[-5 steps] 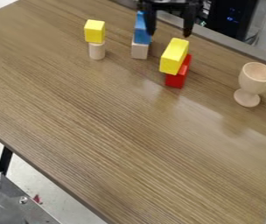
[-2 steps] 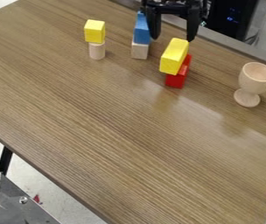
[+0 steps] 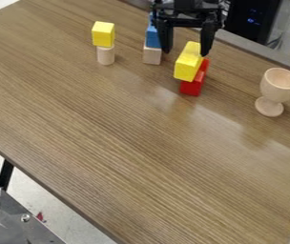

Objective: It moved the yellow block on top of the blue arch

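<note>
So there's a wood-grain table, and the black gripper hangs near its far edge, wide open with nothing gripped. The wooden goblet is upright off to the right. The long yellow block sits on the red block, long axis running steeply from lower left to upper right. The blue piece is on a pale block, left of that. Smaller yellow cube tops a pale cylinder.
</note>
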